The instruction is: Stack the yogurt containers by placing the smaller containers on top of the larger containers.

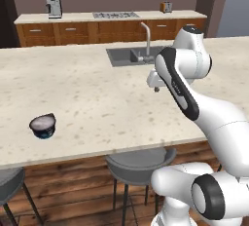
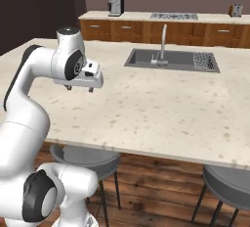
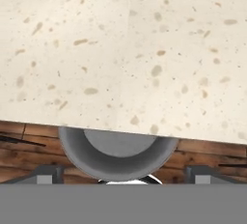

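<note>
A dark navy yogurt cup (image 1: 43, 125) with a teal base and a pale top stands alone near the counter's front left edge; by its width it looks like the larger container. The tiny smaller cup is out of view. My gripper (image 1: 156, 89) (image 2: 80, 89) hangs above the middle of the counter, well to the right of that cup and pointing down. Its fingers (image 2: 70, 88) stand wide apart with nothing between them. In the hand view the fingertips (image 3: 48, 172) frame a grey stool and the wooden floor, below the counter's front edge.
A sink (image 1: 127, 55) with a faucet (image 2: 163, 42) is set in the counter behind the gripper. Grey stools (image 1: 138, 161) (image 2: 229, 182) stand below the front edge, one seen in the hand view (image 3: 118, 158). A coffee machine (image 1: 53, 6) sits on the back counter.
</note>
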